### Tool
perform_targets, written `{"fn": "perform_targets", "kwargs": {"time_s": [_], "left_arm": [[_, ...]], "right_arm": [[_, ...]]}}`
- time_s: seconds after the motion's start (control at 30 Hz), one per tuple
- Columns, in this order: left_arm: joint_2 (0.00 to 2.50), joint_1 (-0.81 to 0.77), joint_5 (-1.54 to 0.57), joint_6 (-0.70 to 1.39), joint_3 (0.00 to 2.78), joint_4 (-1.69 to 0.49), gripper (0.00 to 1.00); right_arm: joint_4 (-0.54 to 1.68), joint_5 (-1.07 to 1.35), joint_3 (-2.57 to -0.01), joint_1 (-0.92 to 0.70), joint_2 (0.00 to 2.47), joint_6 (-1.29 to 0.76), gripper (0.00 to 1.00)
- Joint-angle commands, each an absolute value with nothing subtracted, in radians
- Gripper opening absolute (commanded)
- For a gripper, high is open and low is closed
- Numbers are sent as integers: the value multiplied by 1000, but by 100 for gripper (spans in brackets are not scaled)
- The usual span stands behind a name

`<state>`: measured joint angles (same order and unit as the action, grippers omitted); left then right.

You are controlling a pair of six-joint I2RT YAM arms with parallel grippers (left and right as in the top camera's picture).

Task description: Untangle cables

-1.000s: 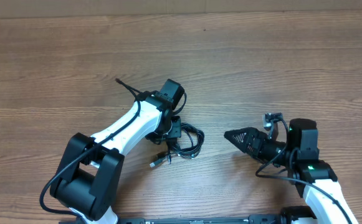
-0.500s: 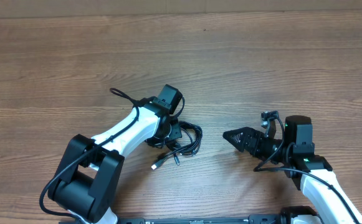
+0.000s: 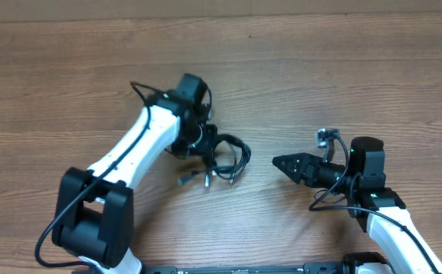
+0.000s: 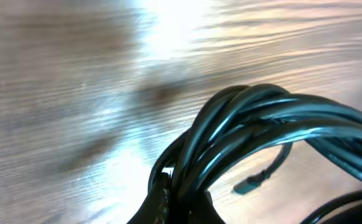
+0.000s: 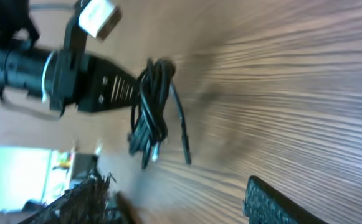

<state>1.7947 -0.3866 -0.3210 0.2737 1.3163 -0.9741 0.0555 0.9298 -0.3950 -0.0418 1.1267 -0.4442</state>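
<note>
Now that your left gripper (image 3: 204,144), clamped on the cable bundle (image 3: 230,158), has swung farther out across the surface (image 3: 342,76), the bundle has gone with it, still knotted, while your right gripper (image 3: 279,161), fingers open and empty, waits well apart.

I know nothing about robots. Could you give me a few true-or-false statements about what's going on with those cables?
The left hand grips the black cable bundle. True.
The right hand is touching the bundle. False: bare table lies between them.
The cables are white. False: they are black.
The table is wood-grained. True.
</note>
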Motion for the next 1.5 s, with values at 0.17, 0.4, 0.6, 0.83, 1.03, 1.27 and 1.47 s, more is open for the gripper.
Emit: {"fn": "perform_targets", "kwargs": {"time_s": [0.17, 0.4, 0.6, 0.83, 1.03, 1.27, 1.47], "left_arm": [[1765, -369, -570, 127, 1388, -1016, 4], [1765, -369, -630, 128, 1388, -1021, 4], [1765, -373, -671, 138, 1388, -1021, 4], [1765, -373, -674, 138, 1388, -1022, 4], [1765, -373, -661, 133, 1388, -1023, 4], [1765, -367, -553, 134, 1388, -1033, 4], [1765, -344, -575, 134, 1389, -1079, 4]], "right_arm": [[-55, 1078, -414, -105, 1127, -445, 63], [-199, 1074, -414, -164, 1127, -448, 53], [-323, 1002, -414, -202, 1127, -552, 49], [-327, 913, -414, -269, 1129, -553, 34], [-329, 832, -414, -272, 1130, -592, 9], [-306, 731, -414, -272, 1130, -661, 4], [-202, 515, -414, -272, 1130, -786, 4]]}}
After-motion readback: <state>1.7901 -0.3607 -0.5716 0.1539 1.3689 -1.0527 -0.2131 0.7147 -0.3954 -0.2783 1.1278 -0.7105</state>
